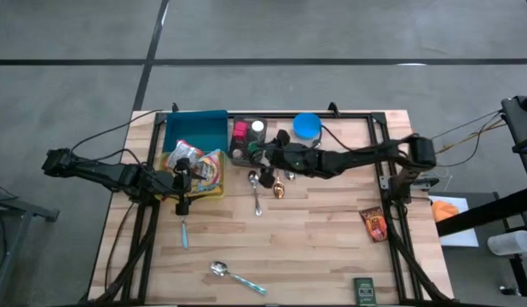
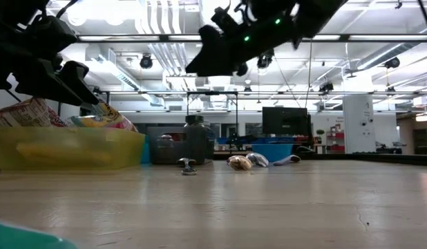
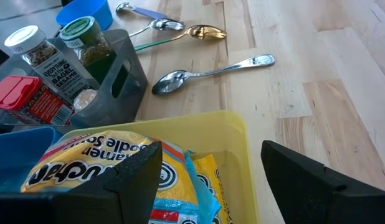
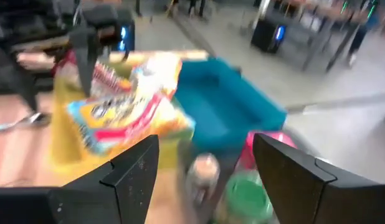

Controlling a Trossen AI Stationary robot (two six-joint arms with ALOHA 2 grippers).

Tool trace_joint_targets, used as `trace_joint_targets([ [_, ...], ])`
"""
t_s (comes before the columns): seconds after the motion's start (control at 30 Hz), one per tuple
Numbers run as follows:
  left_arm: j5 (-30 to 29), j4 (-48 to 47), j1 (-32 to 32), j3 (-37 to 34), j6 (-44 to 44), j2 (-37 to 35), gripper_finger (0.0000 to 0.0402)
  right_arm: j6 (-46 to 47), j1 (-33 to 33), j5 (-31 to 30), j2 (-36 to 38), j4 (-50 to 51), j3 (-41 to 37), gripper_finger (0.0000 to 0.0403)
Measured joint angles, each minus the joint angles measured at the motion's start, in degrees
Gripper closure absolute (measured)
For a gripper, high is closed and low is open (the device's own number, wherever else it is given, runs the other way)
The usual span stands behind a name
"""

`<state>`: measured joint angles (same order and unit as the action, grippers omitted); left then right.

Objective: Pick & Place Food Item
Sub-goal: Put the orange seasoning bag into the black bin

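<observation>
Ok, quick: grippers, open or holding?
Left gripper: open, empty, above the yellow bin.
Right gripper: open, empty, above the grey caddy.

overhead, table-level, two wrist views; all see yellow bin (image 1: 214, 189).

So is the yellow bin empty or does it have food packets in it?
Not empty: the yellow bin holds noodle packets, seen between the left gripper's fingers.

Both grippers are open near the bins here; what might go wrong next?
The left gripper hangs open over the yellow bin: one finger could catch the rim instead of the noodle packet. The right gripper, open above the grey caddy, might knock the spice jars or collide with the left arm.
</observation>
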<state>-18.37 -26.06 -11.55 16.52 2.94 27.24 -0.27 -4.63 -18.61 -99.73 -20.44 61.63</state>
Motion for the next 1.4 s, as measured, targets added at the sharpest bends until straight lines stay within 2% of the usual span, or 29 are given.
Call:
trace_joint_targets([
  [0.17, 0.0, 0.0, -0.02, 0.0, -0.11, 0.0, 0.013, 9.5, 1.33, -0.13, 4.93, 14.92, -0.07, 0.0145],
  [0.47, 0.0, 0.0, 0.0, -0.01, -0.09, 0.0, 0.013, 26.49, 5.95, -5.2, 12.48, 41.14, -0.16, 0.0145],
  [0.9, 0.0, -0.04, -0.02, 0.01, -0.09, -0.01, 0.013, 67.09, 17.76, -4.49, 21.94, 84.74, -0.16, 0.0145],
  [1.17, 0.0, -0.02, 0.0, 0.01, -0.05, 0.0, 0.013, 82.74, 27.32, 2.32, 22.95, 93.99, -0.93, 0.0145],
  [1.4, 0.0, -0.03, -0.01, -0.01, 0.06, 0.0, 0.013, 95.38, 34.56, 11.42, 20.45, 95.09, -4.59, 0.0145],
])
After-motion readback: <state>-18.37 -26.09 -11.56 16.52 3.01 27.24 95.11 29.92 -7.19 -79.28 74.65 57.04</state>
